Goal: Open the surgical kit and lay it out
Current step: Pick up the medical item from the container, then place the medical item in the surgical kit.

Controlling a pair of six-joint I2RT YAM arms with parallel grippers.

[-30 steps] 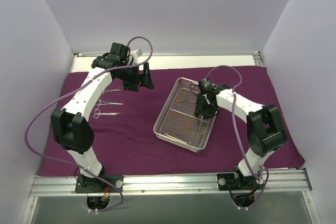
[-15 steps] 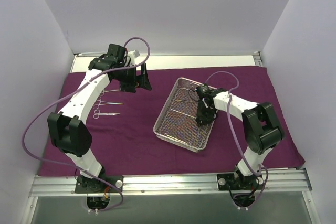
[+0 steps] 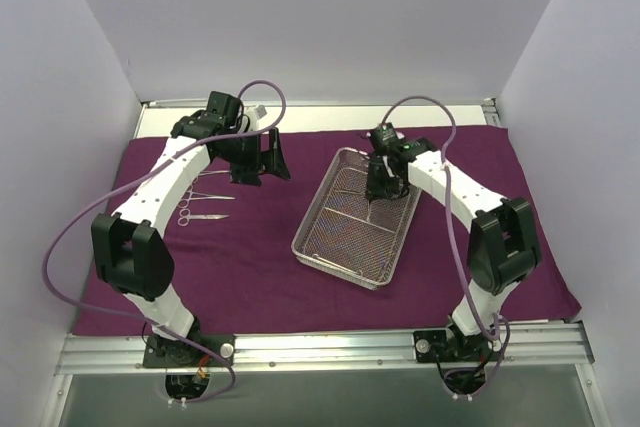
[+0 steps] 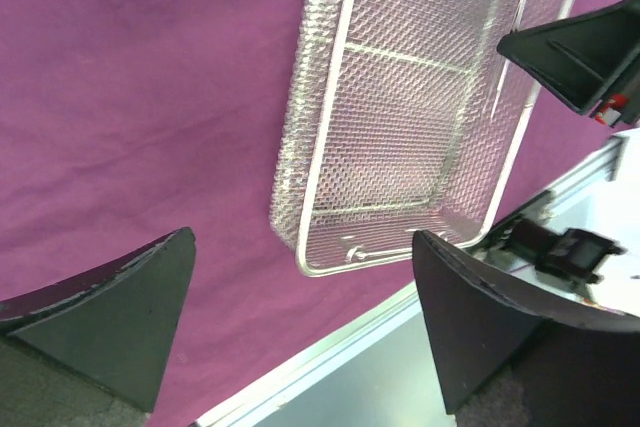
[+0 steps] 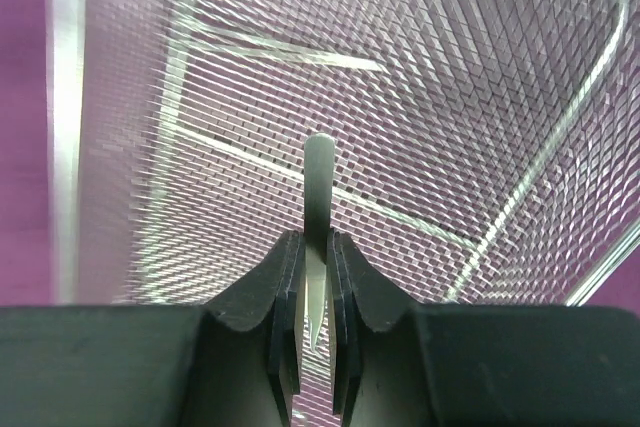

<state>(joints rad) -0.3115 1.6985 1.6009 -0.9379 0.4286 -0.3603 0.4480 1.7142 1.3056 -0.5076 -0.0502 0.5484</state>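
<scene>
The dark purple cloth wrap lies spread flat over the table. The silver wire-mesh tray sits on it at centre right, also in the left wrist view. My right gripper hangs over the tray's far end, shut on a thin silver instrument that sticks out past its fingertips. Another thin instrument lies in the tray. Three silver scissor-like instruments lie on the cloth at the left. My left gripper is open and empty above the cloth, between them and the tray.
White walls close in the left, back and right. A metal rail runs along the near edge by the arm bases. A pale strip of bare table lies behind the cloth. Purple cables loop off both arms.
My right gripper has moved from the tray's right-hand middle to its far end, with the thin instrument in it. My left gripper has shifted slightly and stays open.
</scene>
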